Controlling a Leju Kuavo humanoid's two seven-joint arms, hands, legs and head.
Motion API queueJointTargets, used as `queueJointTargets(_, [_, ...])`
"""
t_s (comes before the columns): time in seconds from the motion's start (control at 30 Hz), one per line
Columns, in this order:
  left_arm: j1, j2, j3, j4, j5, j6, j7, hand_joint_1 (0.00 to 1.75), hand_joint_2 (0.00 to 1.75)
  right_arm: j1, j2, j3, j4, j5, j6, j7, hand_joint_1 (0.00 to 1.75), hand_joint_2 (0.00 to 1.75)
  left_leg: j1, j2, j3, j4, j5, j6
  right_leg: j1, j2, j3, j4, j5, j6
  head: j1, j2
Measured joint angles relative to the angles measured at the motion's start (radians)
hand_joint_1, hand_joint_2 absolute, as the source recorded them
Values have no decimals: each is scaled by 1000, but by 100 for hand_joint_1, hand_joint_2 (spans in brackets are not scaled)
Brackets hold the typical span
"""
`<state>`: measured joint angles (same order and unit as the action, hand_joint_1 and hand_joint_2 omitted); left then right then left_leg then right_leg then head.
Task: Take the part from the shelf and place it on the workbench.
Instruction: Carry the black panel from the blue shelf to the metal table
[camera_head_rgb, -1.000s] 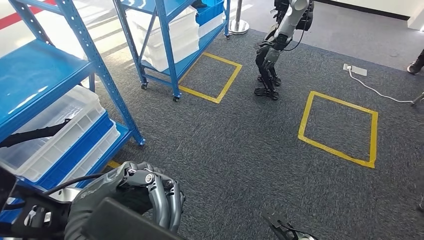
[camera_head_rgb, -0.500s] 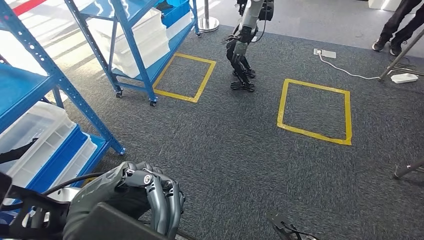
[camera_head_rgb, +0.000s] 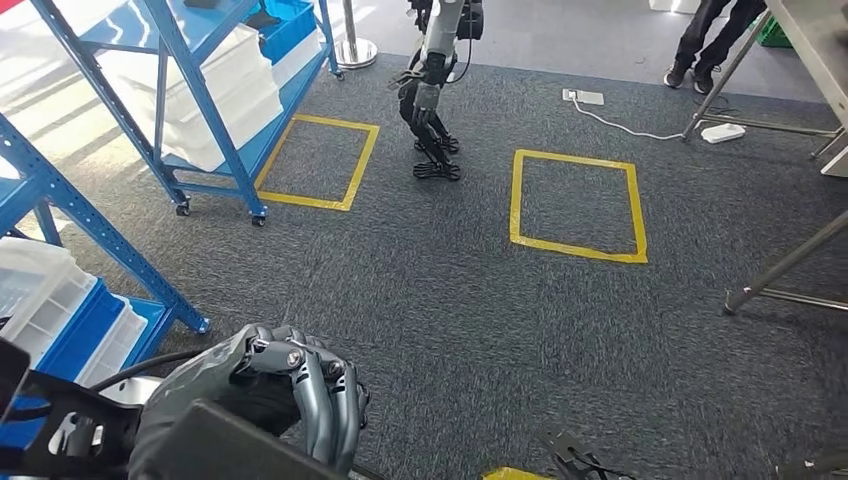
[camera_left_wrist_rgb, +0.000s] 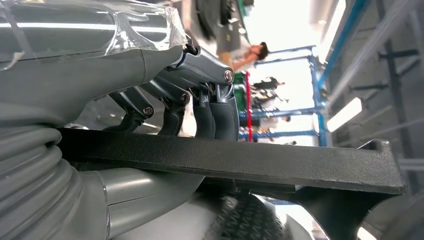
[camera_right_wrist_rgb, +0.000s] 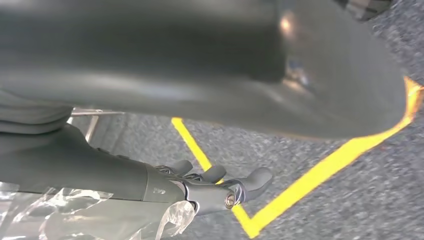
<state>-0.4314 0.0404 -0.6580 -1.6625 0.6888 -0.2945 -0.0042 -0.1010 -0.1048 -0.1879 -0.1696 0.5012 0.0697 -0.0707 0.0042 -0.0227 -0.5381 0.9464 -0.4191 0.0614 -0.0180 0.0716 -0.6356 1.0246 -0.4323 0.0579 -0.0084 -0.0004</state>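
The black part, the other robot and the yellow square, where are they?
black part (camera_left_wrist_rgb: 240, 160), left wrist view, on its flat top face.
other robot (camera_head_rgb: 428, 100), head view, on its legs.
yellow square (camera_head_rgb: 518, 200), head view, on its left tape edge.

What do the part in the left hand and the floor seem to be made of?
The part, gripped by the left hand, looks like cast or coated metal, possibly hard plastic: a dark flat bar with a matte, finely pebbled surface and a sharp edge. The floor looks like low-pile carpet: speckled dark grey weave, no shine, with yellow tape squares stuck on it.
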Motion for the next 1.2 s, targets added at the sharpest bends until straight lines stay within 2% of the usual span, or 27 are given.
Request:
queueJointTargets(0.07, [9, -1, 0, 0, 6, 1, -3, 175, 175, -3, -5, -1, 0, 4, -2, 7, 0, 0, -3, 21, 0, -1, 2, 4, 1, -44, -61, 136, -68, 6, 3, 0])
queueJointTargets(0.1, [15, -1, 0, 0, 8, 1, -4, 175, 175, -4, -8, -1, 0, 7, -2, 12, 0, 0, -4, 33, -1, -1, 1, 5, -1, -53, -89, 200, -92, 9, 3, 0])
queueJointTargets(0.13, [19, -1, 0, 0, 11, 2, -5, 175, 175, -3, -10, -1, 0, 8, -2, 17, 0, 0, -5, 43, -2, -1, 1, 5, -2, -58, -102, 232, -100, 11, 3, 0])
queueJointTargets(0.17, [23, -1, 0, 0, 12, 3, -5, 175, 175, -3, -12, -1, 0, 9, -1, 20, 0, 0, -5, 53, -2, 0, 1, 5, -3, -61, -95, 225, -88, 13, 3, 0])
queueJointTargets(0.2, [24, -1, 0, 0, 12, 4, -6, 175, 175, -2, -15, -1, 0, 9, 0, 23, 0, 0, -5, 62, -1, 0, 0, 3, -4, -67, -66, 174, -62, 14, 3, 0])
queueJointTargets(0.27, [24, -1, 0, 0, 9, 5, -7, 175, 175, -4, -22, -1, 0, 9, -1, 29, 0, 0, -8, 79, 0, 2, -3, -2, -2, -96, 17, 24, -5, 13, 4, 0])
queueJointTargets(0.3, [22, -1, 0, 0, 4, 5, -8, 175, 175, -6, -25, -1, 0, 9, -2, 33, 0, 0, -10, 86, 0, 4, -6, -6, 0, -107, 45, -31, 12, 9, 3, 0])
queueJointTargets(0.33, [20, -1, 0, 0, -2, 6, -8, 175, 175, -7, -28, -2, 0, 9, -3, 37, 0, 0, -12, 93, -1, 5, -7, -11, 4, -112, 58, -59, 17, 4, 3, 0])
queueJointTargets(0.4, [12, -1, 0, 0, -13, 9, -7, 175, 175, -6, -35, -3, 0, 6, -4, 44, 0, 0, -14, 105, -1, 6, -9, -20, 7, -98, 54, -64, 18, -9, 2, 0])
queueJointTargets(0.47, [2, -1, 0, 0, -17, 14, -1, 175, 175, -4, -43, -4, 0, 2, -5, 49, 0, 0, -9, 95, -9, 27, -26, -30, 5, -85, 52, -66, 23, -21, 2, 0])
queueJointTargets(0.5, [-3, -1, 1, 0, -15, 18, 4, 175, 175, -4, -47, -6, 0, 0, -5, 51, 0, 0, -6, 79, -25, 66, -51, -34, 4, -78, 51, -68, 26, -27, 1, 0])
queueJointTargets(0.53, [-7, 0, 1, 0, -12, 21, 9, 175, 175, -5, -50, -8, 0, 0, -6, 53, 0, 0, -4, 60, -52, 127, -84, -38, 3, -71, 50, -68, 28, -32, 1, 0])
queueJointTargets(0.6, [-10, 1, 2, 0, -6, 29, 18, 175, 175, -6, -55, -13, 0, -3, -6, 53, 0, 0, -3, 37, -121, 276, -148, -41, 4, -54, 47, -68, 31, -38, 0, 0])
queueJointTargets(0.63, [-10, 2, 3, 0, -4, 35, 21, 175, 175, -6, -56, -15, 0, -3, -4, 52, 0, 0, -3, 34, -143, 322, -159, -41, 4, -43, 46, -68, 31, -39, 0, 0])
queueJointTargets(0.67, [-10, 2, 3, 0, -2, 43, 26, 175, 175, -6, -57, -17, 0, -3, -2, 52, 0, 0, -3, 32, -146, 327, -151, -40, 5, -32, 45, -67, 32, -39, 0, 0])
queueJointTargets(0.7, [-10, 3, 4, 0, -1, 53, 30, 175, 175, -5, -57, -18, 0, -2, 0, 52, 0, 0, -3, 30, -128, 289, -125, -37, 5, -21, 45, -67, 33, -38, 0, 0])
queueJointTargets(0.73, [-10, 4, 6, -1, 3, 64, 34, 175, 175, -5, -57, -18, 0, 2, 2, 53, 0, 0, -3, 21, -95, 218, -89, -34, 5, -10, 46, -67, 34, -37, 0, 0])
queueJointTargets(0.8, [-9, 8, 10, -5, 12, 86, 44, 175, 175, -5, -56, -18, 0, 10, 7, 60, 0, 0, -2, -20, -29, 73, -31, -26, 5, 11, 42, -65, 37, -31, 0, 0])
queueJointTargets(0.83, [-6, 11, 13, -9, 17, 96, 50, 175, 175, -5, -55, -18, 0, 14, 10, 65, 0, 0, -2, -36, -12, 33, -18, -24, 4, 19, 39, -64, 39, -27, 0, 0])
queueJointTargets(0.87, [-4, 15, 17, -14, 20, 106, 57, 175, 175, -3, -55, -18, 0, 18, 12, 71, 0, 0, -2, -43, -8, 18, -15, -22, 3, 27, 35, -64, 42, -22, 0, 0])
queueJointTargets(0.93, [1, 21, 23, -27, 23, 127, 71, 175, 175, 3, -54, -18, 1, 23, 16, 86, 0, 0, -3, -27, -6, 11, -9, -14, -1, 38, 30, -66, 45, -10, 0, 0])
queueJointTargets(1.0, [4, 26, 27, -41, 25, 147, 84, 175, 175, 6, -50, -18, 3, 28, 20, 102, 0, 0, -1, -8, -2, 1, 0, -2, 1, 9, 12, -32, 21, -1, 3, 0])
queueJointTargets(1.07, [13, 33, 30, -54, 26, 162, 95, 175, 175, 4, -46, -18, 3, 31, 23, 115, 0, 0, -3, 13, -1, -3, 3, 4, 2, -39, -40, 84, -43, 5, 6, 0])
queueJointTargets(1.1, [18, 37, 32, -61, 25, 169, 100, 175, 175, 4, -44, -18, 4, 32, 25, 119, 0, 0, -5, 24, -2, -2, 3, 5, 1, -52, -72, 157, -75, 9, 6, 0])
queueJointTargets(1.13, [23, 42, 32, -67, 24, 175, 105, 175, 175, 4, -41, -18, 4, 32, 28, 123, 0, 0, -6, 35, -2, -2, 3, 6, -1, -57, -95, 212, -93, 11, 6, 0])
queueJointTargets(1.17, [25, 46, 32, -72, 22, 180, 109, 175, 175, 4, -38, -18, 4, 32, 31, 126, 0, 0, -7, 46, -2, -2, 2, 6, -2, -60, -101, 231, -94, 13, 6, 0])
queueJointTargets(1.2, [26, 49, 32, -78, 18, 185, 113, 175, 175, 5, -35, -18, 5, 32, 33, 128, 0, 0, -7, 56, -2, -2, 2, 5, -4, -64, -85, 208, -77, 15, 6, 0])
